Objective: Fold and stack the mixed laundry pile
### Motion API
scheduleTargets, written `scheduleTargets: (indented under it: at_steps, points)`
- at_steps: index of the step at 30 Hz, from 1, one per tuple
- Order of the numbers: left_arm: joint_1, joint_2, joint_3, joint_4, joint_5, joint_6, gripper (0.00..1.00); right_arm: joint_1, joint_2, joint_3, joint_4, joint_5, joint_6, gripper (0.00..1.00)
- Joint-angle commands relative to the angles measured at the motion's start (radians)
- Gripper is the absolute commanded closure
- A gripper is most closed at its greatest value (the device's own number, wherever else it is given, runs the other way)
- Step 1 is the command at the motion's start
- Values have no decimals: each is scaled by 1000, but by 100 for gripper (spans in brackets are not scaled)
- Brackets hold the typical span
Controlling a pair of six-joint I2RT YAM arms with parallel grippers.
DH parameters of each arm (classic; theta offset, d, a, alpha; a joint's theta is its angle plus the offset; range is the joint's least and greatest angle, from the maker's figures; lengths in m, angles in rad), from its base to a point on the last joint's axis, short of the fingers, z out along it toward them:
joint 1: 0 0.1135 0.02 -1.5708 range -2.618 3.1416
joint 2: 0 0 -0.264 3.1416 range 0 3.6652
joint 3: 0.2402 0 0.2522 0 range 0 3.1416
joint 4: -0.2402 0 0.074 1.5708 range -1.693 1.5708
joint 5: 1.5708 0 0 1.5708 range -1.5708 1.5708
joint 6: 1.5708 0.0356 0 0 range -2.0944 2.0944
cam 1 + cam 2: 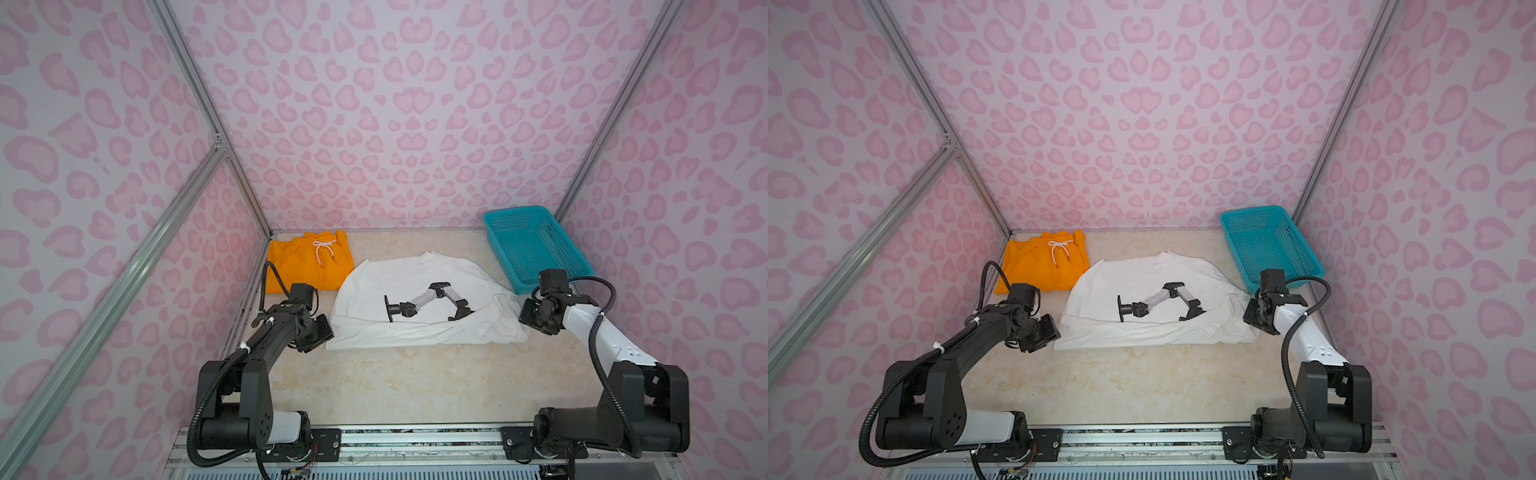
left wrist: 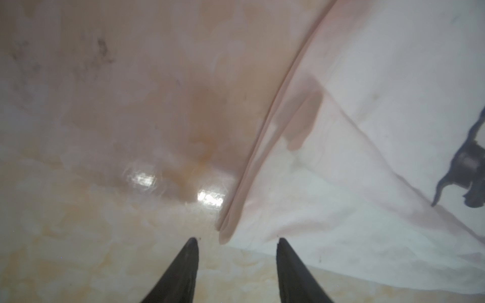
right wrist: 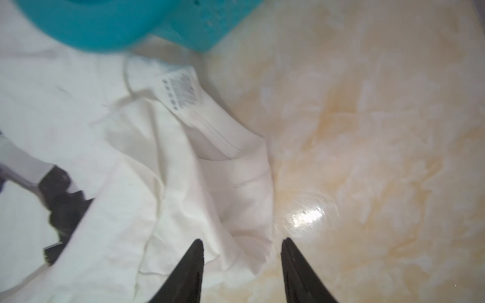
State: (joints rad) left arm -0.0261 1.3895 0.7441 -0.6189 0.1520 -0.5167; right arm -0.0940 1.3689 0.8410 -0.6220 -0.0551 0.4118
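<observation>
The left claw (image 2: 236, 239) and right claw (image 3: 242, 239) gape apart (holding nothing) at opposite ends of the white T-shirt (image 1: 415, 270).

Folded orange shorts (image 1: 309, 266) in far-left corner; white printed T-shirt (image 1: 415, 286) half-folded beside them.

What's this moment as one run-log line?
white T-shirt: spread, near edge folded over | orange shorts: far left corner | left tool: open, at shirt corner | right tool: open, over shirt edge
</observation>
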Motion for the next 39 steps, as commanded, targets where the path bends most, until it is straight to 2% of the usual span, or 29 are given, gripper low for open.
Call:
scheduleTargets:
  at_steps: [1, 6, 8, 9, 11, 14, 15, 17, 20, 24, 29, 32, 34, 36, 39]
  points:
    - [1, -2, -41, 96, 37, -28, 51, -22, 16, -49, 42, -69, 35, 51]
    - [0, 56, -8, 152, 49, -21, 54, -24, 61, -93, 108, -156, 68, 51]
    - [1, 97, 10, 166, 64, -19, 62, -24, 79, -101, 122, -153, 72, 51]
    - [0, 114, 17, 166, 77, -19, 70, -24, 87, -103, 124, -148, 71, 52]
    - [0, 140, 19, 166, 105, -24, 84, -31, 100, -107, 124, -137, 68, 56]
    - [1, 120, -6, 151, 100, -34, 96, -55, 87, -120, 121, -128, 71, 75]
    - [2, 104, -15, 140, 90, -35, 97, -64, 75, -123, 119, -123, 72, 81]
    - [1, 60, -33, 87, 63, -37, 97, -91, 31, -130, 103, -104, 76, 94]
    - [0, -38, -64, 0, 42, -46, 97, -118, -58, -127, 63, -44, 77, 100]
    - [-2, -173, -79, -84, 33, -90, 97, -124, -166, -101, 1, 47, 74, 100]
    - [-1, -281, -26, -213, -43, -115, 97, -125, -264, -91, -46, 115, 93, 100]
    - [-2, -304, -42, -255, -11, -119, 97, -131, -297, -145, -39, 127, 109, 97]
    - [-3, -308, -71, -255, 50, -132, 97, -131, -312, -171, -54, 107, 130, 93]
    - [-13, -315, -110, -238, 87, -150, 92, -131, -332, -193, -59, 68, 148, 90]
    - [-43, -318, -102, -246, 69, -169, 80, -131, -370, -218, -55, 20, 169, 83]
